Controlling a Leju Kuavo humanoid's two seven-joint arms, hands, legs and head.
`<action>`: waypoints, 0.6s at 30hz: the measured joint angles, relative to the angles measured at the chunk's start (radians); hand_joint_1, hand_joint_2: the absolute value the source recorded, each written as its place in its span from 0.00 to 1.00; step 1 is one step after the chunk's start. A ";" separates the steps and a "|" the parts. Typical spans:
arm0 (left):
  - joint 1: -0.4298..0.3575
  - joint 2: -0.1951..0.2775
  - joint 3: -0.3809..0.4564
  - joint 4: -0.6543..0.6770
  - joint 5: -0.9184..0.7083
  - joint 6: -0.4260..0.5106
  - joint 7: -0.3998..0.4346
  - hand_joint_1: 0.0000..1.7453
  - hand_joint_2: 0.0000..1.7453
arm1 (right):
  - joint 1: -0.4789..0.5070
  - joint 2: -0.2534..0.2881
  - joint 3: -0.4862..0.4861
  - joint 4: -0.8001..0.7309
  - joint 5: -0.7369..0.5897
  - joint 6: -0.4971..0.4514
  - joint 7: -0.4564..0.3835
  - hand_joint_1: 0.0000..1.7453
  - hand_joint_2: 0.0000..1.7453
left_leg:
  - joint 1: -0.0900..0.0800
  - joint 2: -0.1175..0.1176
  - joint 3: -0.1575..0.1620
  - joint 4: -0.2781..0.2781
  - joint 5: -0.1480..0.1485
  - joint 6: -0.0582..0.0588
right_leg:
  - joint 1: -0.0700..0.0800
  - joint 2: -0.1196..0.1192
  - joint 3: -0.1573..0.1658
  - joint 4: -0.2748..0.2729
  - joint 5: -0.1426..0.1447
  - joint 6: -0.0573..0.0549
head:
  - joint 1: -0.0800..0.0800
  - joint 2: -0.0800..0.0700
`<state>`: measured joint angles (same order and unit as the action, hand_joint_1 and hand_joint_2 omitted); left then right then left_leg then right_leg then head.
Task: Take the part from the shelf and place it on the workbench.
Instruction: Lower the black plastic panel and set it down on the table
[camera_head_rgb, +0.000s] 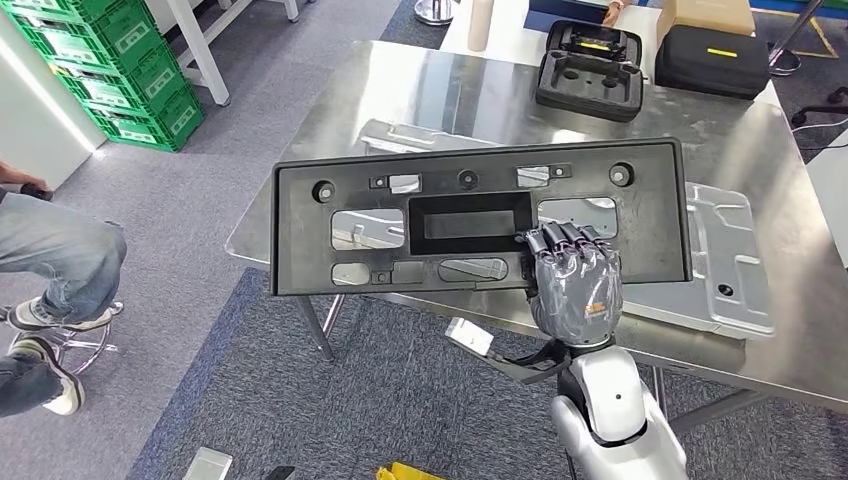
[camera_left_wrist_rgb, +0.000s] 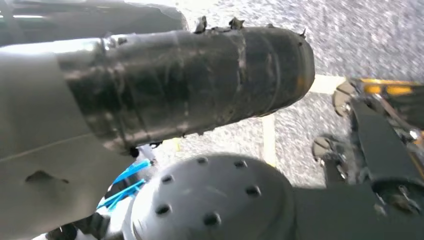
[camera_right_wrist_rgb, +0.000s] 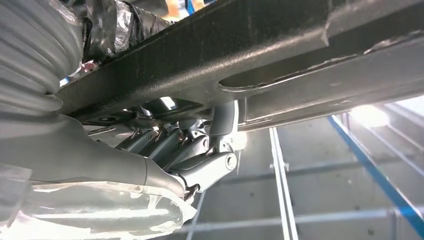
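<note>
Steel workbench (camera_head_rgb: 470, 95) ahead, its near edge under the carried part.
Right hand (camera_head_rgb: 573, 280) grips the black plastic panel (camera_head_rgb: 480, 215) at its lower edge, level above the bench's front; one stamped metal sheet lies beneath it. Left hand (camera_left_wrist_rgb: 190, 80): grip unclear.

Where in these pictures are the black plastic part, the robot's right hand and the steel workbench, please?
black plastic part (camera_head_rgb: 300, 225): head view, on its solid left end.
right hand (camera_head_rgb: 575, 285): head view, on the back of the hand gripping the part's lower edge.
steel workbench (camera_head_rgb: 450, 90): head view, on bare tabletop behind the part.
</note>
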<state>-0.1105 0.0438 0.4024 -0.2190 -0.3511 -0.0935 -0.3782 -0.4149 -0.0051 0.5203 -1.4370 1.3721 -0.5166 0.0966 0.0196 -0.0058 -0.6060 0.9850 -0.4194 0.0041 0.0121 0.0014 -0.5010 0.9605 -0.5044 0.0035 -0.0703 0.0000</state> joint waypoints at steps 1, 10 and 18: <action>0.000 -0.003 -0.001 0.000 -0.001 0.001 0.000 0.00 0.00 | -0.006 -0.001 -0.002 0.008 -0.004 0.002 0.004 1.00 1.00 | 0.002 0.000 0.005 -0.001 -0.003 0.006 | -0.001 0.000 -0.012 0.028 -0.015 0.007 | 0.002 0.000; 0.002 -0.011 -0.007 0.000 -0.005 -0.005 0.003 0.00 0.00 | -0.022 -0.006 -0.014 0.062 -0.016 0.012 0.019 1.00 1.00 | 0.000 -0.003 0.051 -0.003 -0.043 0.012 | -0.004 -0.001 -0.149 0.113 0.074 -0.005 | 0.005 0.000; 0.005 0.006 -0.020 0.001 -0.014 -0.043 0.000 0.00 0.00 | -0.051 -0.020 -0.056 0.084 -0.068 0.041 0.034 1.00 1.00 | -0.003 0.002 0.021 0.092 -0.107 -0.023 | -0.008 -0.001 -0.053 -0.036 0.092 -0.033 | 0.004 0.000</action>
<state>-0.1053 0.0494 0.3821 -0.2182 -0.3654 -0.1367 -0.3781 -0.4660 -0.0254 0.4646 -1.3526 1.3038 -0.4760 0.1310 0.0163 -0.0040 -0.5855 1.0766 -0.5268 -0.0192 0.0038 0.0007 -0.5543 0.9248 -0.4122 -0.0297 -0.0665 0.0000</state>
